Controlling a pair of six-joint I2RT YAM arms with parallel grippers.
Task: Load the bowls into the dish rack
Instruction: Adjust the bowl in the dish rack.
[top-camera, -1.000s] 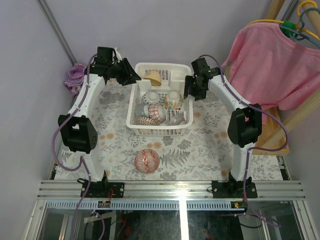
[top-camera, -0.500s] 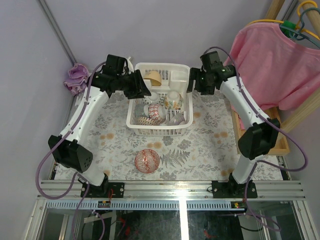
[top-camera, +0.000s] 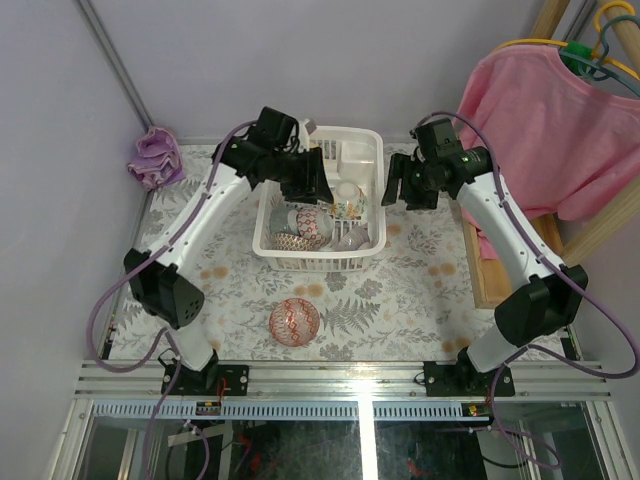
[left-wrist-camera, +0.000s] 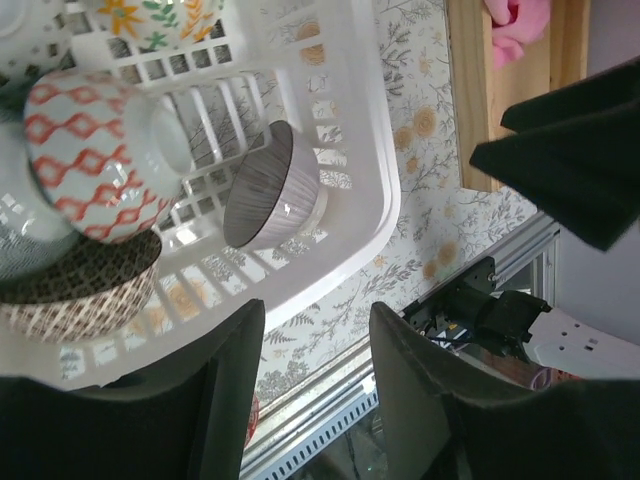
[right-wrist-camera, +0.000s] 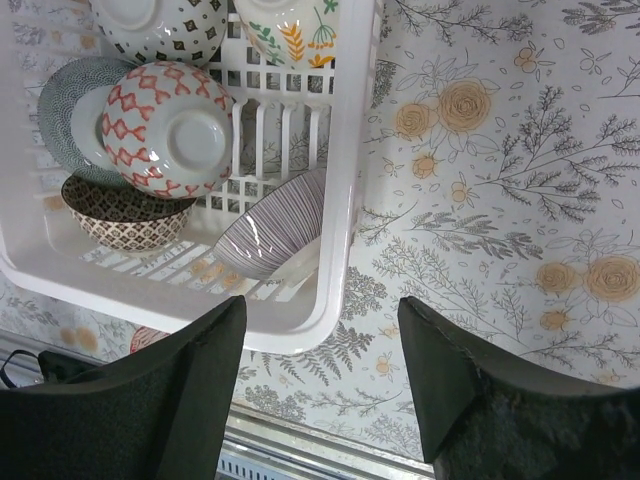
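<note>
The white dish rack (top-camera: 318, 263) sits mid-table with several bowls in it: a red-diamond bowl (top-camera: 310, 225), a floral one (top-camera: 347, 203) and a striped one (top-camera: 350, 238). A red bowl (top-camera: 294, 320) lies alone on the cloth in front of the rack. My left gripper (top-camera: 314, 186) hovers over the rack's back left part, open and empty; its wrist view looks down on the rack (left-wrist-camera: 372, 215) and the striped bowl (left-wrist-camera: 270, 185). Just right of the rack, my right gripper (top-camera: 400, 186) is open and empty above the cloth, past the rack's wall (right-wrist-camera: 352, 150).
A pink shirt (top-camera: 545, 120) hangs on a wooden frame (top-camera: 490, 270) at the right. A purple cloth (top-camera: 155, 155) lies at the back left. A metal rail (top-camera: 340, 380) runs along the near edge. The floral tablecloth (top-camera: 400, 300) covers the table.
My left arm has swung right and now reaches over the rack's back, covering the orange-yellow bowl seen there before. My right gripper has shifted slightly right and nearer, off the rack's wall.
</note>
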